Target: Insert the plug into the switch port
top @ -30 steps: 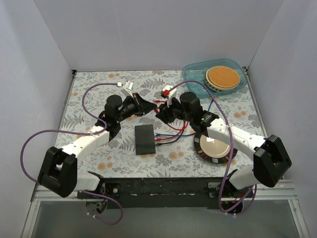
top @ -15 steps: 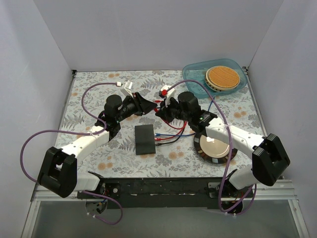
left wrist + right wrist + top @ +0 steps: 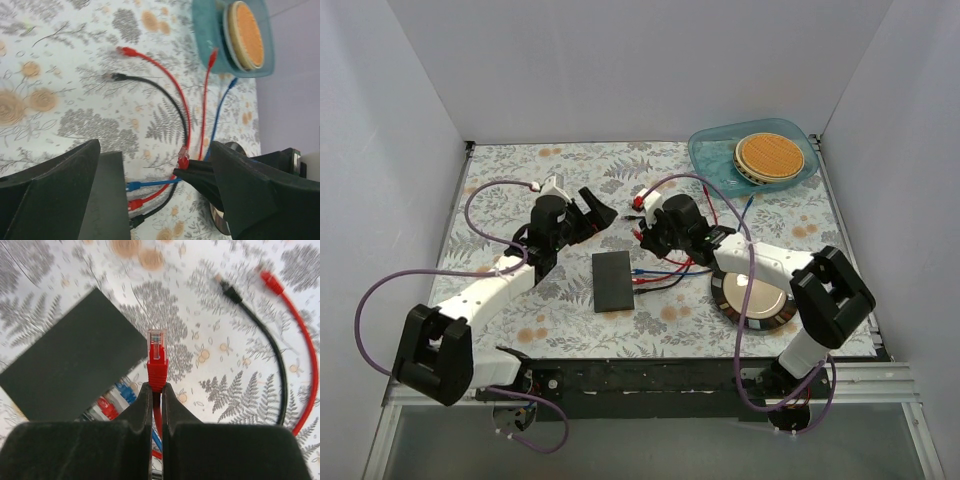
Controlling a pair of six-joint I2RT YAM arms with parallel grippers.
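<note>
Now | right claw (image 3: 156,390) pinches one red plug (image 3: 156,352); left claw (image 3: 155,161) wide | three cables (image 3: 150,184) in switch box (image 3: 70,365)

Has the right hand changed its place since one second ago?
Yes. In the top view the right hand, shut on the red plug, has moved down, closer to the black switch, which lies where it was.

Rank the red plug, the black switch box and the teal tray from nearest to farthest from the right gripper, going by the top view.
1. red plug: pinched between the right gripper's fingers, as its wrist view shows.
2. black switch box: just below the gripper, toward the arm bases.
3. teal tray: back right corner, clearly farthest.
</note>
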